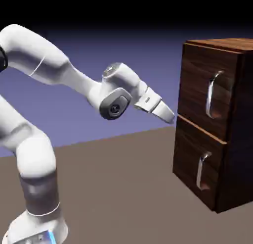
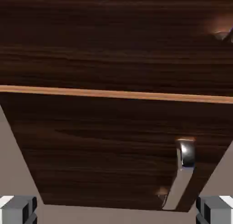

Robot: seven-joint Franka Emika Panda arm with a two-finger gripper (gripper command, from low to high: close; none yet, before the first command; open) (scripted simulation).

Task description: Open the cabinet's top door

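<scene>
Silver upper door handle sits off my approach line; my gripper, spread wide, could snag the lower handle instead.

plain blue-violet backdrop darkening upward, brown floor

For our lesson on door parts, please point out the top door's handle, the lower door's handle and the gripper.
Top door's handle (image 1: 210, 97): exterior view, the bar's middle.
Lower door's handle (image 2: 179, 186): hand view, the bar's flat length.
Gripper (image 2: 116, 210): hand view, midway between its fingertips.
</scene>
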